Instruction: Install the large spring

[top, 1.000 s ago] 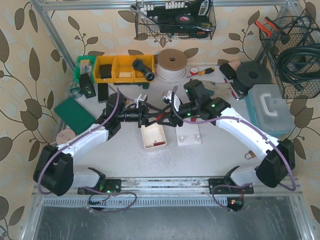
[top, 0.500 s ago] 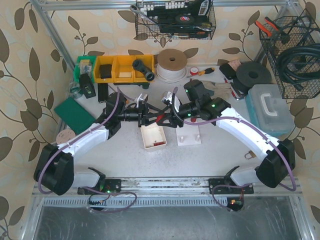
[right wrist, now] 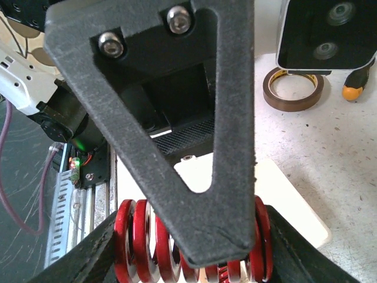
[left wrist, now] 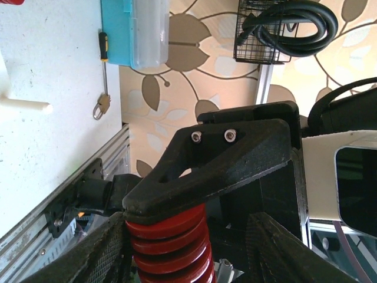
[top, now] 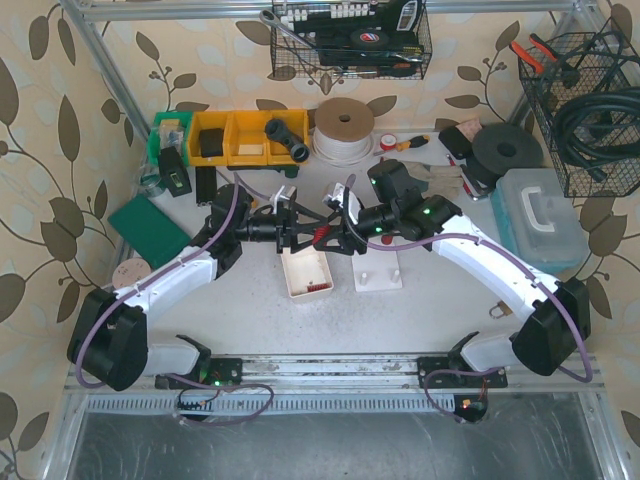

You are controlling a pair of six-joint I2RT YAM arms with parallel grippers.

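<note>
**Where the two grippers meet: large spring, mid-bench**

Right gripper [top: 335, 238]: fingers [right wrist: 88, 259] closed on the large spring [top: 318, 237], red coils pressed on both sides. Left gripper [top: 300, 236]: spring between its fingers [left wrist: 106, 254], touching one; hold on the other side cannot be told. Spring lies level, midway between the bench's left and right edges, nearer the far edge, above the far end of a beige tray [top: 305, 280]. White peg block [top: 378, 274]: just right of the tray. Arms reach inward from the near corners.
</note>
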